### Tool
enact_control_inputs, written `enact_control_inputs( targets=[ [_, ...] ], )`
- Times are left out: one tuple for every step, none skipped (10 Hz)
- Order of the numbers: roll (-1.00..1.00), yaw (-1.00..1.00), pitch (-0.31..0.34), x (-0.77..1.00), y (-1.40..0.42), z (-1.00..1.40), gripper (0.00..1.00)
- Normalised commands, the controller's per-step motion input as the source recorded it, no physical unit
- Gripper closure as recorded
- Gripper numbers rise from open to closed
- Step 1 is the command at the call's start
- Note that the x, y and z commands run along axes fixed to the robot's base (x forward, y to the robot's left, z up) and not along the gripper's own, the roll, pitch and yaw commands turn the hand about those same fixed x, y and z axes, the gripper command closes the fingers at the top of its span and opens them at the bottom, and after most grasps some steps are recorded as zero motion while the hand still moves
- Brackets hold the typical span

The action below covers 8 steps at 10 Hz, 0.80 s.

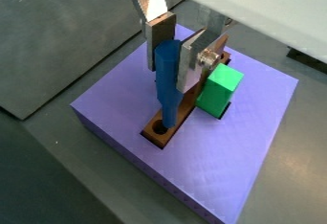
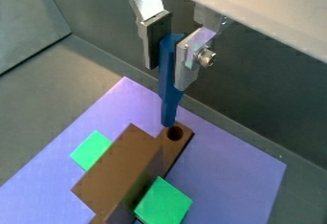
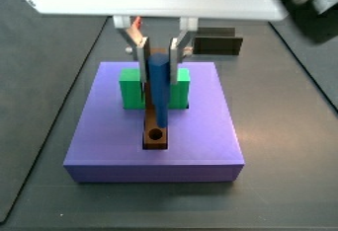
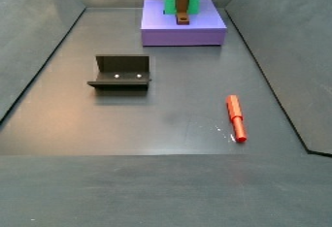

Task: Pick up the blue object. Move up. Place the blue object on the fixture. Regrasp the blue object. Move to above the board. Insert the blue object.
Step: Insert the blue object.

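Note:
My gripper [image 1: 173, 60] hangs over the purple board [image 1: 121, 103] and is shut on the blue object [image 1: 166, 79], a long upright peg. Its silver fingers [image 2: 152, 36] press the peg's upper part from both sides. In both wrist views the peg's narrow lower end [image 2: 171, 113] is just to the side of the round hole [image 2: 175, 131] at the end of the brown block [image 2: 121, 175]. In a side view the gripper [image 3: 158, 65] holds the peg [image 3: 158, 82] above the brown block, and the hole's opening [image 3: 156, 134] still shows.
Green blocks [image 1: 220, 89] [image 2: 163, 204] stand on either side of the brown block. The fixture [image 4: 120, 73] stands on the grey floor away from the board [image 4: 182, 29]. A red piece [image 4: 236, 117] lies on the floor. Dark walls ring the floor.

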Motion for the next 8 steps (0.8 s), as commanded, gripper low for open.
enact_control_inputs(
  targets=[
    [0.06,-0.06,0.000,-0.04,0.00,-0.12,1.00],
    [0.07,-0.04,0.000,-0.07,0.00,-0.15,1.00],
    [0.00,0.00,0.000,-0.09,0.00,-0.16,1.00],
    [0.00,0.00,-0.013,-0.07,-0.01,-0.19,1.00],
    [0.00,0.00,-0.007,-0.05,-0.02,-0.19,1.00],
    [0.00,0.00,-0.006,-0.03,-0.04,-0.19,1.00],
    [0.00,0.00,0.000,0.00,-0.09,-0.15,1.00],
    [-0.03,0.00,0.000,0.02,-0.12,-0.07,1.00]
  ],
)
